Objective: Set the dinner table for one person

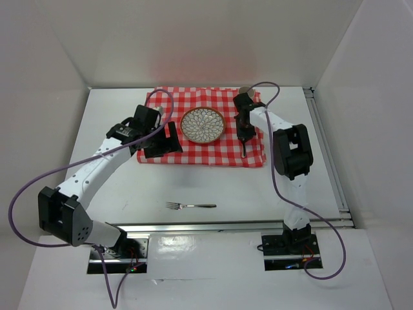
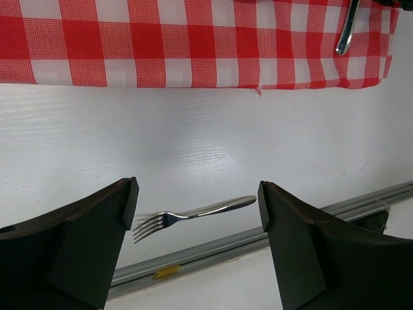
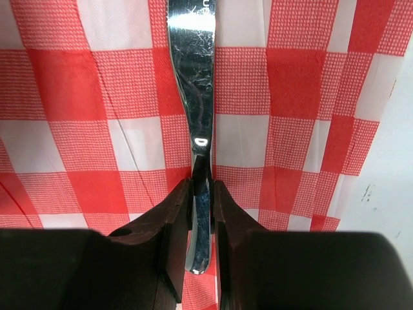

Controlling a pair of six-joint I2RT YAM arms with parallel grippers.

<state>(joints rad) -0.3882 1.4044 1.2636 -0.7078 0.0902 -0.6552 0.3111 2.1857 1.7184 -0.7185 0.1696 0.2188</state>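
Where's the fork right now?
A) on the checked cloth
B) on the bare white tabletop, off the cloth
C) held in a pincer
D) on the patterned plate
B: the fork lies by itself on the white tabletop, apart from the checked cloth.

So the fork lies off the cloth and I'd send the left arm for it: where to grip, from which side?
Probably the slim handle of the fork, near mid-length, coming straight down from above. It lies flat on the dinner table, handle toward the right, so the jaws should close across its narrow width.
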